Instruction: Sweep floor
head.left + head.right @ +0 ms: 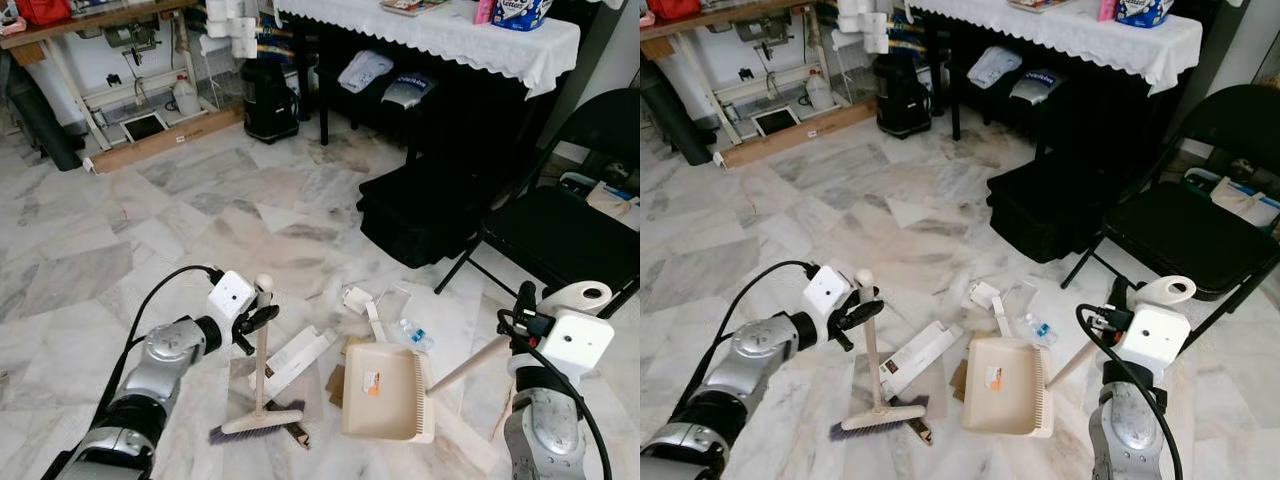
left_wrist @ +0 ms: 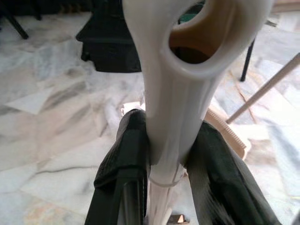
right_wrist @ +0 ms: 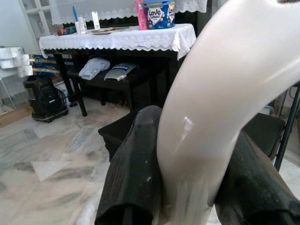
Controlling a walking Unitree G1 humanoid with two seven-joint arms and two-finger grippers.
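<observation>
While the left gripper (image 1: 262, 318) clamps the broom (image 1: 261, 372) handle and the right gripper (image 1: 523, 318) grips the dustpan (image 1: 385, 392) handle, litter (image 1: 300, 357) lies beside the dustpan, apparently cardboard and wrappers. Such large scraps could jam at the dustpan's lip and scatter.

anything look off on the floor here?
Litter: flattened white cardboard box, brown card scraps strewn on marble floor between cream short-handled broom and cream dustpan, clear plastic bottle behind dustpan. Nothing looks broken.

Bright even daylight, soft shadows, wrist-view foregrounds blurred
</observation>
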